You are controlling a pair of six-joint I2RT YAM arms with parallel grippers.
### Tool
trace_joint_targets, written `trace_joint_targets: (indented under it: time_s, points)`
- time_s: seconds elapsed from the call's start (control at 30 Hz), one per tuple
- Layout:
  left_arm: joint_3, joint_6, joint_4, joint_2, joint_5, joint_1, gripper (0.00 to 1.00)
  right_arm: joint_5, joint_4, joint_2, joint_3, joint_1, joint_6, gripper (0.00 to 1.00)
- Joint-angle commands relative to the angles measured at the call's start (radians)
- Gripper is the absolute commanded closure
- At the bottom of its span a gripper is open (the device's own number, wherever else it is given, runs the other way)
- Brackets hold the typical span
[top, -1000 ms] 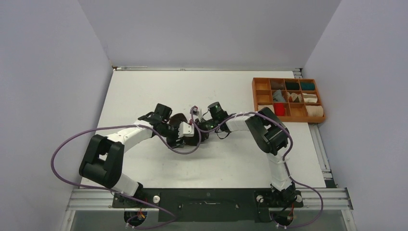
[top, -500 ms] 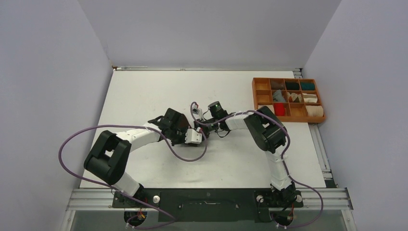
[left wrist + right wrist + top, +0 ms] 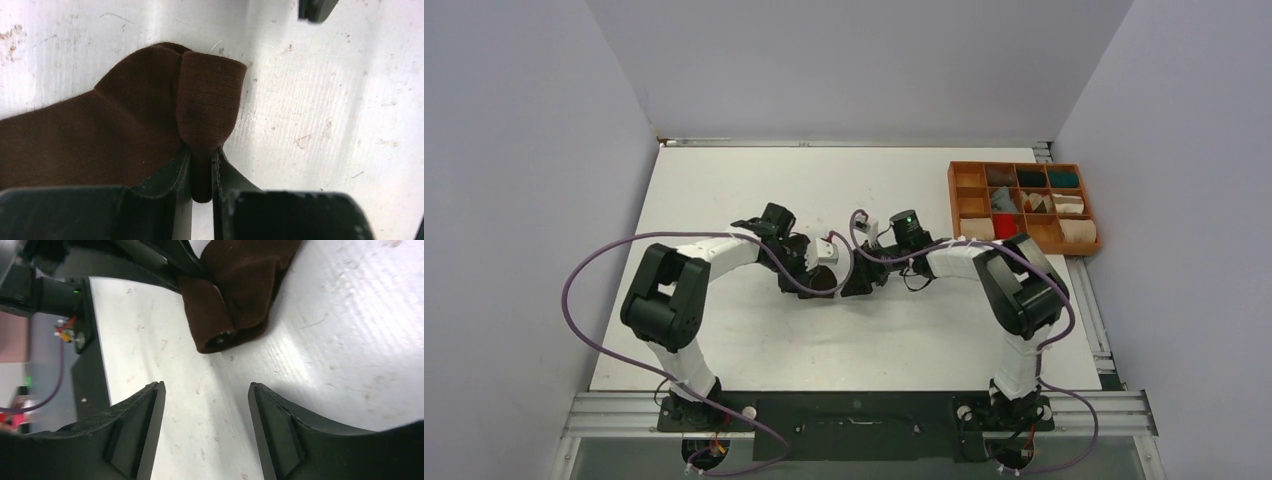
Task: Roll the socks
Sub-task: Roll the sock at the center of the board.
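A dark brown sock (image 3: 125, 115) lies flat on the white table, its end folded up into a thick flap (image 3: 210, 95). My left gripper (image 3: 201, 170) is shut on the lower part of that flap. My right gripper (image 3: 206, 390) stands open just short of the sock (image 3: 235, 295), with bare table between its fingers. In the top view both grippers meet mid-table, left gripper (image 3: 826, 278) and right gripper (image 3: 856, 283), and they hide most of the sock. A grey sock (image 3: 1002, 198) and a red sock (image 3: 1005, 226) sit in tray compartments.
An orange-brown compartment tray (image 3: 1024, 247) sits at the table's right edge, holding teal (image 3: 1064, 179) and beige (image 3: 1079, 231) rolled bundles. Purple cables loop off both arms. Grey walls enclose the table on the left, back and right.
My left gripper has shut on the sock's folded flap and shifted slightly away from the arm bases. My right gripper has opened, let go and drawn back to the right.
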Motion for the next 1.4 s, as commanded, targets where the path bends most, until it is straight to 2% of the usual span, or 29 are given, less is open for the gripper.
trace_joint_targets:
  time_s: [0.0,0.07,0.13,0.23,0.3,0.5,0.63,0.73,0.83,0.87,0.9,0.97,1.07,1.23,1.3,1.37]
  points:
    - [0.04,-0.029,-0.166,0.097,0.07,0.062,1.0,0.111,0.099,-0.116,-0.057,0.01,-0.136,0.37]
    - [0.072,-0.031,-0.208,0.141,0.098,0.076,1.0,0.178,0.18,-0.159,-0.112,0.042,-0.216,0.34]
    - [0.111,-0.044,-0.25,0.181,0.116,0.087,1.0,0.291,0.25,-0.206,-0.153,0.109,-0.38,0.23]
    - [0.146,-0.067,-0.275,0.217,0.124,0.102,1.0,0.412,0.354,-0.236,-0.211,0.215,-0.653,0.16]
    - [0.156,-0.069,-0.292,0.235,0.121,0.103,1.0,0.447,0.403,-0.217,-0.202,0.246,-0.752,0.13]
    - [0.154,-0.068,-0.287,0.252,0.099,0.103,1.0,0.508,0.261,-0.081,-0.083,0.286,-0.912,0.14]
    - [0.158,-0.061,-0.291,0.258,0.099,0.104,1.0,0.525,0.209,-0.036,-0.059,0.308,-0.95,0.26]
    - [0.158,-0.045,-0.298,0.257,0.101,0.104,1.0,0.539,0.207,-0.027,-0.071,0.312,-0.933,0.46]
    - [0.161,-0.032,-0.301,0.254,0.103,0.105,1.0,0.555,0.181,-0.03,-0.076,0.312,-0.907,0.71]
    - [0.165,-0.03,-0.304,0.253,0.103,0.105,0.99,0.555,0.159,-0.036,-0.075,0.314,-0.896,0.76]
    - [0.174,-0.024,-0.313,0.249,0.108,0.106,0.92,0.557,0.135,-0.045,-0.076,0.319,-0.884,0.79]
    - [0.195,0.001,-0.339,0.227,0.13,0.12,0.72,0.574,0.111,-0.071,-0.092,0.333,-0.873,0.84]
    - [0.241,0.035,-0.384,0.174,0.185,0.163,0.51,0.6,0.089,-0.104,-0.12,0.364,-0.857,0.87]
    - [0.357,0.032,-0.463,0.136,0.224,0.237,0.46,0.657,0.067,-0.137,-0.135,0.42,-0.815,0.89]
    - [0.38,-0.077,-0.396,0.137,0.195,0.27,0.46,0.687,0.064,-0.142,-0.127,0.447,-0.797,0.89]
    - [0.38,-0.226,-0.295,0.148,0.085,0.287,0.44,0.712,0.059,-0.142,-0.113,0.472,-0.776,0.89]
